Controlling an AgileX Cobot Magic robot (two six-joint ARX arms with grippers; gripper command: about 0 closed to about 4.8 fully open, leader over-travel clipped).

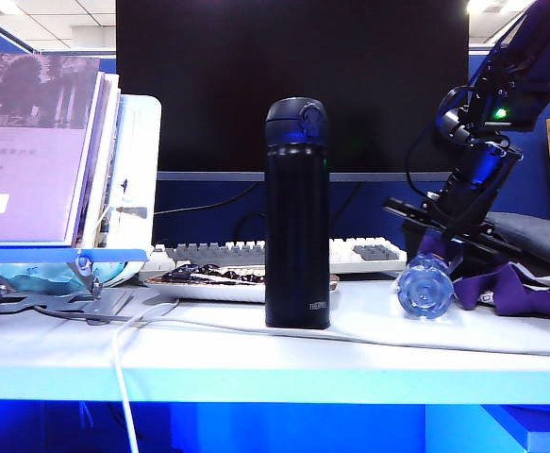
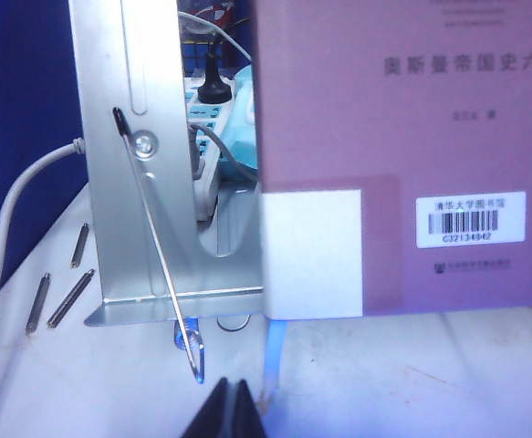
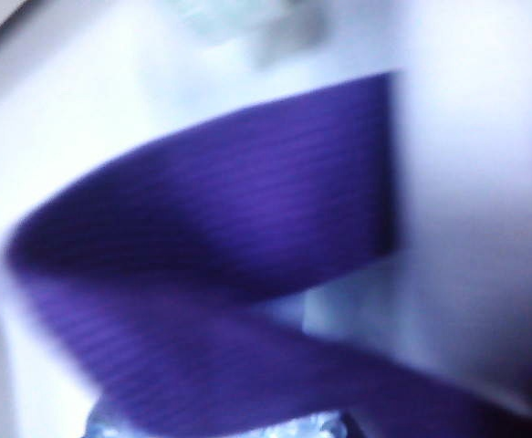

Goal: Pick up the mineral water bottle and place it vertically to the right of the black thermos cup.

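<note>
Reaching down at the right end of the desk [image 1: 369, 354], the right gripper [image 1: 441, 247] sits over the rear part of the mineral water bottle [image 1: 424, 288]; whether its jaws have clamped the bottle or only straddle it cannot be told, since the exterior view hides the fingertips and the right wrist view is a blur of purple strap [image 3: 229, 246] with a sliver of clear plastic at its edge. The bottle lies on its side, base toward the desk's front edge, to the right of the black thermos cup [image 1: 297, 215] and apart from it. A purple strap and dark cloth lie just beside it, toward the right end. The thermos stands upright near the middle of the desk, by the front edge, with a white keyboard [image 1: 256, 255] behind it. The left gripper [image 2: 231, 411] has its dark fingers pressed together, holding nothing, low over the desk beside a metal book stand [image 2: 138, 164] carrying a pink book [image 2: 402, 119].
</note>
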